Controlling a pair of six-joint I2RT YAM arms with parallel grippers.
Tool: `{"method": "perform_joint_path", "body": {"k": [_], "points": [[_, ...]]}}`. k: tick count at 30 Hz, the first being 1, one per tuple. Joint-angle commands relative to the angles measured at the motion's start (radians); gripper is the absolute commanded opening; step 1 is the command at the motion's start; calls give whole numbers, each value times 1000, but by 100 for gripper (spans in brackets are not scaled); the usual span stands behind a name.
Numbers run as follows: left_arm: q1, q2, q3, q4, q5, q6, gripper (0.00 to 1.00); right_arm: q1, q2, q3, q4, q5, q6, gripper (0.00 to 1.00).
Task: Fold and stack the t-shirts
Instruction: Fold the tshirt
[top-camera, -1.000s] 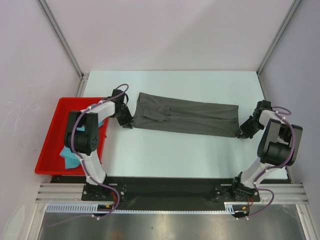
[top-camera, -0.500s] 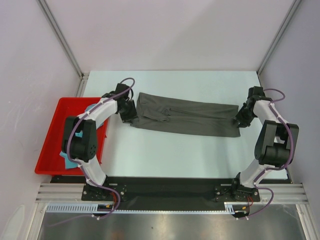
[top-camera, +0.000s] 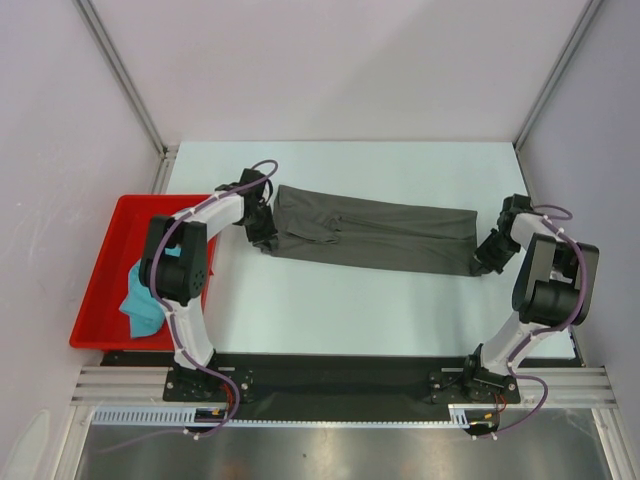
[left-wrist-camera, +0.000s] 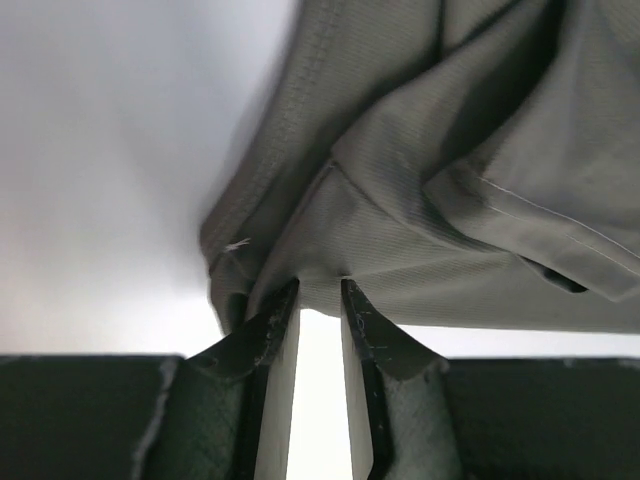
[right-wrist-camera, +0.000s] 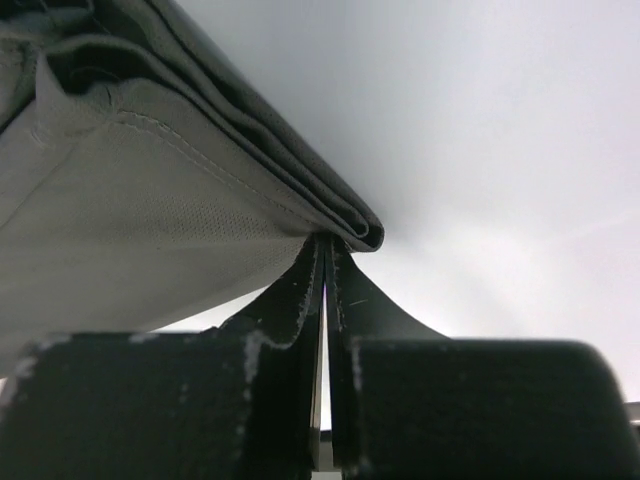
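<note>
The dark grey t-shirt (top-camera: 375, 238) lies folded into a long strip across the middle of the table. My left gripper (top-camera: 264, 236) is at its left end. In the left wrist view my left gripper (left-wrist-camera: 320, 292) stands narrowly apart, with nothing pinched between the tips. My right gripper (top-camera: 486, 257) is at the shirt's right near corner. In the right wrist view my right gripper (right-wrist-camera: 325, 240) is closed on the folded edge (right-wrist-camera: 200, 170). The teal t-shirt (top-camera: 140, 298) lies bunched in the red tray (top-camera: 100, 290).
The red tray sits off the table's left edge, beside the left arm. Metal frame posts (top-camera: 120, 75) rise at the back corners. A black strip (top-camera: 330, 375) runs along the near edge between the arm bases.
My right gripper went to the middle of the shirt's right edge, then came back toward its near corner. My left gripper stayed at the shirt's left end. The shirt has not visibly moved.
</note>
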Motion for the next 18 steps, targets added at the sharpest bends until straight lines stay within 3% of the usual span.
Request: {"method": "perform_joint_path", "body": {"k": [1,10,12,15,18], "points": [[-6,-9,17,-13,-85,47,28,-17,20,-32,25,35,-3,0],[-16,-64,-14,-24,-113,63,26,-28,-35,-27,-9,87,2,0],[-41,-94,-3,-33,-122,83,32,18,-50,31,-34,97,-12,4],[-69,-128,49,-41,-98,92,44,113,-64,132,-52,98,-30,30],[-70,-125,74,-12,0,81,50,188,-67,221,-28,55,-15,44]]}}
